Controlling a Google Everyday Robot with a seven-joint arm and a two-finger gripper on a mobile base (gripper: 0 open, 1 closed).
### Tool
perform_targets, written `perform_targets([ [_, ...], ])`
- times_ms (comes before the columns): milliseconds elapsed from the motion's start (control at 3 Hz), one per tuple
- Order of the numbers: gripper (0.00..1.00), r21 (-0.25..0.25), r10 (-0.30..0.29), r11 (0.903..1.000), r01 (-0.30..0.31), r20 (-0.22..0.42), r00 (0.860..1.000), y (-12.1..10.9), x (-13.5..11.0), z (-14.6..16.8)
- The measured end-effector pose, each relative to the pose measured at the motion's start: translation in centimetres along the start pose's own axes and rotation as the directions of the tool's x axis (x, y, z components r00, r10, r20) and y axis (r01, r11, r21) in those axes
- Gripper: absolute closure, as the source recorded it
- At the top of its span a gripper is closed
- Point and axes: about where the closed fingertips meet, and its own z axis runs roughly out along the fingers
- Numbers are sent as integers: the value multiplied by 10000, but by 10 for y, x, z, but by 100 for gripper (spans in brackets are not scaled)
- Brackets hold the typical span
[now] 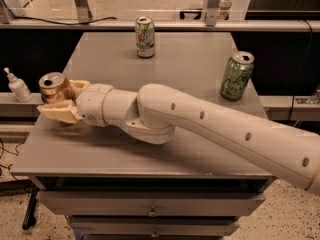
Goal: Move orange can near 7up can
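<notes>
gripper (59,100) by orange can (54,85), bare table (190,59) (centre) toward 7up can (145,36)

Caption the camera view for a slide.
End effector at the orange can, near left; 7up can upright at the back.
</notes>
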Motion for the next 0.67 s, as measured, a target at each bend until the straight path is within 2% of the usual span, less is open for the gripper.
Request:
perform_targets([
  [333, 65, 262, -90, 9996, 89, 15, 10000, -7, -4, -5],
  [667, 87, 692, -391, 9968, 398, -105, 9992, -25, -16, -21],
])
